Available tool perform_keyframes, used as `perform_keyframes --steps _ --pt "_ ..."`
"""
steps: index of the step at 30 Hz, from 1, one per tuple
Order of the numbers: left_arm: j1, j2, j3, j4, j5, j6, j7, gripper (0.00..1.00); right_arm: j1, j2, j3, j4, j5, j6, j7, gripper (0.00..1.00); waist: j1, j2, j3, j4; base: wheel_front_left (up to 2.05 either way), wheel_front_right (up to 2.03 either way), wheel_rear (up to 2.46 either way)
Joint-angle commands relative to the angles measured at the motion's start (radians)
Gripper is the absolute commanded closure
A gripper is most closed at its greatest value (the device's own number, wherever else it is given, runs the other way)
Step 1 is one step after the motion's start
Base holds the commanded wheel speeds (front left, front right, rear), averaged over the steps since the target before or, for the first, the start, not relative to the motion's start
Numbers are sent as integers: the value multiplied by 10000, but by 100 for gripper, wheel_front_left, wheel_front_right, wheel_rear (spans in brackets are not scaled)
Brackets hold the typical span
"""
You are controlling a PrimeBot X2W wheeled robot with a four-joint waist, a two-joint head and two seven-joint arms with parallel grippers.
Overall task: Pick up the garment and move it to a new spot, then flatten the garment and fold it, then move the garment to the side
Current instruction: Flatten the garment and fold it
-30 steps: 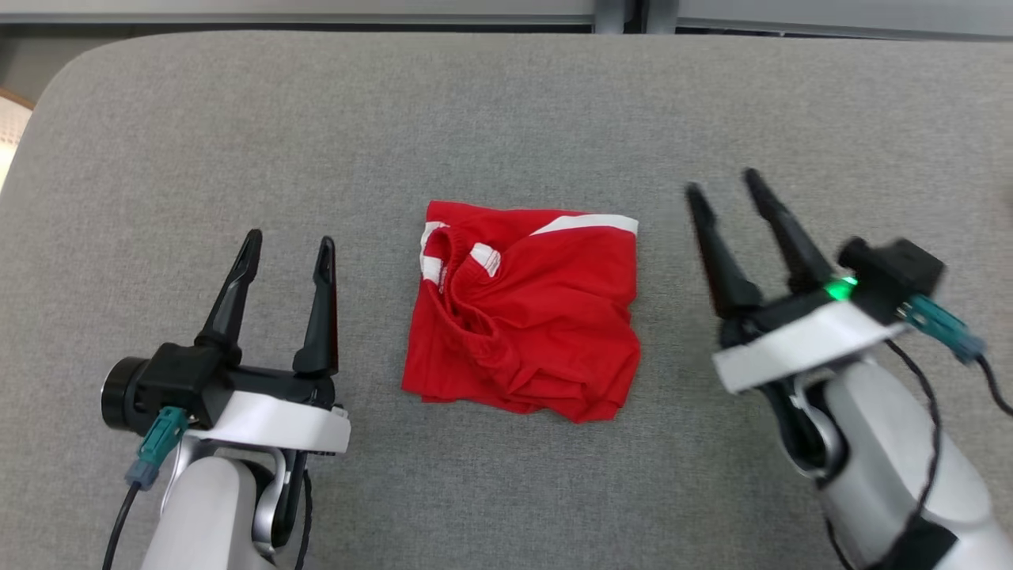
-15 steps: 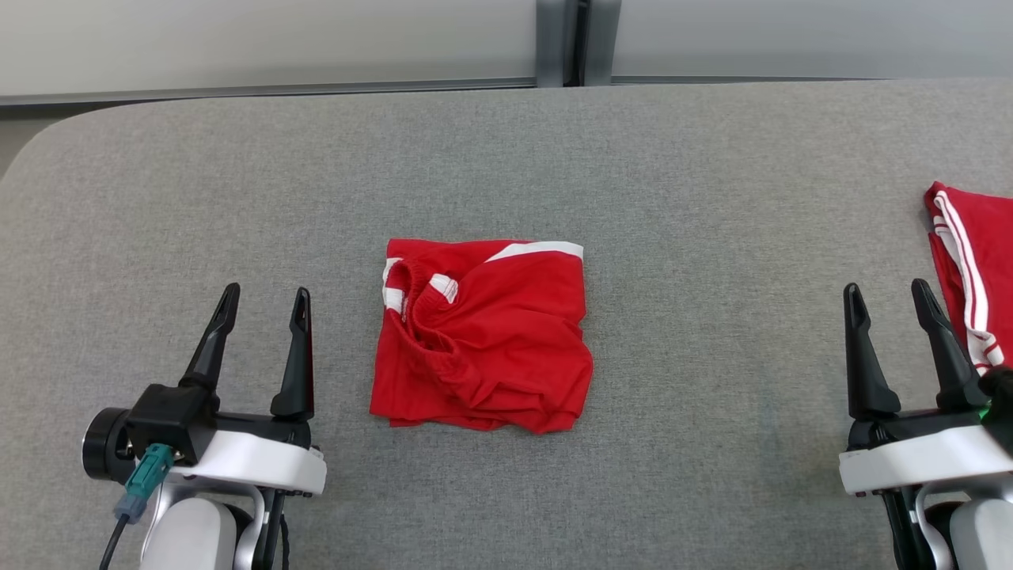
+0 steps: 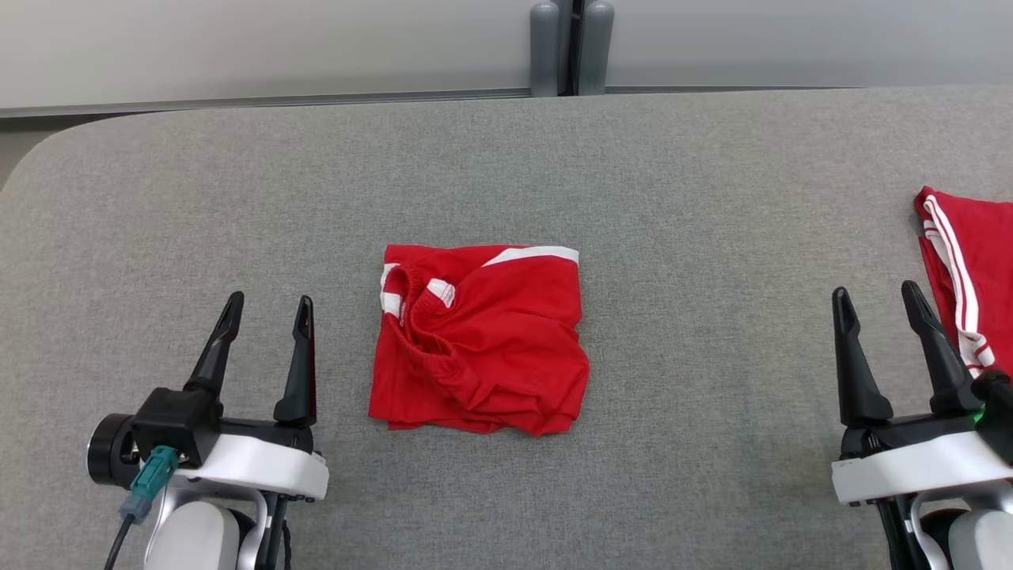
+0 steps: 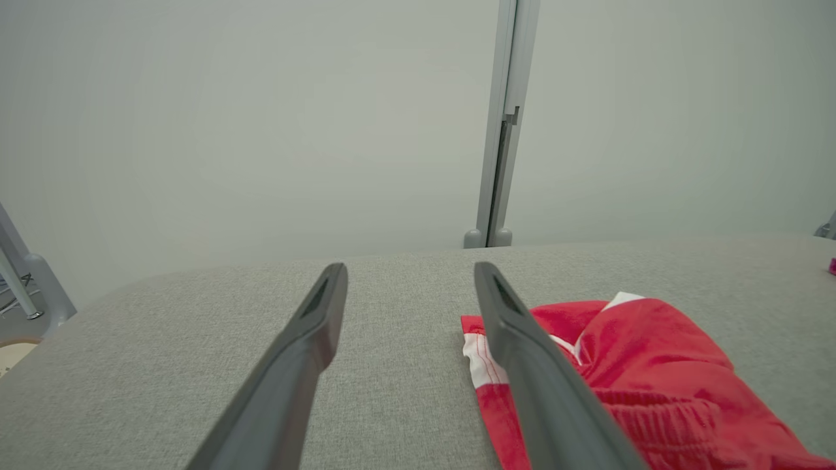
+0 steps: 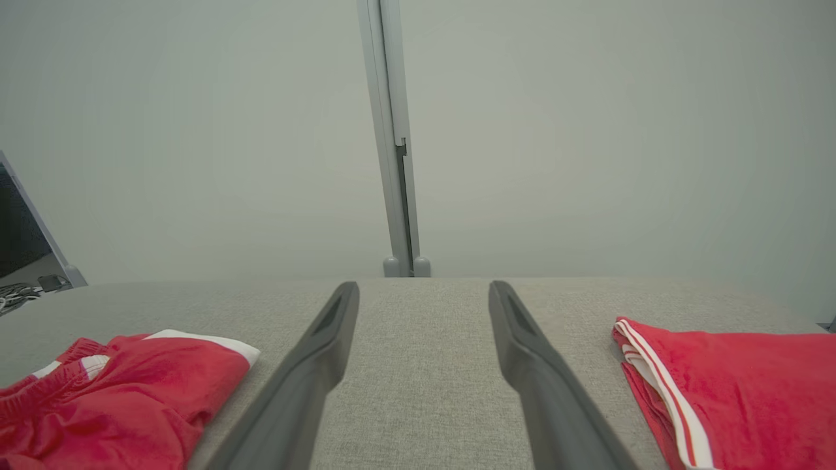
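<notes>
A red garment [image 3: 479, 340] with white trim lies in a rumpled, roughly square fold in the middle of the grey cloth-covered table [image 3: 673, 198]. My left gripper [image 3: 269, 302] stands open just left of it, fingers pointing away from me, holding nothing. My right gripper [image 3: 874, 291] is open too, well off to the garment's right. In the left wrist view the garment [image 4: 653, 365] sits right of the open left gripper [image 4: 410, 271], its near edge behind the right finger. In the right wrist view the garment [image 5: 130, 385] lies left of the open right gripper [image 5: 424, 287].
Another red garment [image 3: 965, 261] with white stripes lies at the table's right edge, just right of my right gripper; the right wrist view has this striped garment [image 5: 738, 378] too. A pale wall with a grey post [image 3: 570, 47] runs behind the table. The table's far left corner is rounded.
The head camera has shifted, bringing the wall and the striped garment into view. My right gripper has drawn away to the right of the centre garment and straightened. The left gripper has barely moved.
</notes>
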Motion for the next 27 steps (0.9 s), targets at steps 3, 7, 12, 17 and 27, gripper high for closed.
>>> perform_keyframes --steps 3,7,12,17,27 --pt "-141 48 -26 17 -24 43 -14 0 60 5 88 -49 -78 -1 92 0 0 0 32 36 0 0 0" --pt "-287 51 -69 -11 -20 38 -13 0 -354 49 474 219 -76 -1 297 0 0 0 172 105 0 0 0" --pt "-636 -25 -227 -85 -46 -31 -13 0 -1687 445 2190 1461 247 -1 386 100 0 0 614 399 0 0 0" --pt "-974 -147 -434 -40 -95 -83 -13 0 -3116 770 4205 2974 712 -1 222 100 0 0 957 778 0 0 0" --pt "-1359 -289 -750 22 -271 -116 -13 0 -4865 873 6836 5102 1860 -3 93 100 0 0 1232 1367 0 0 0"
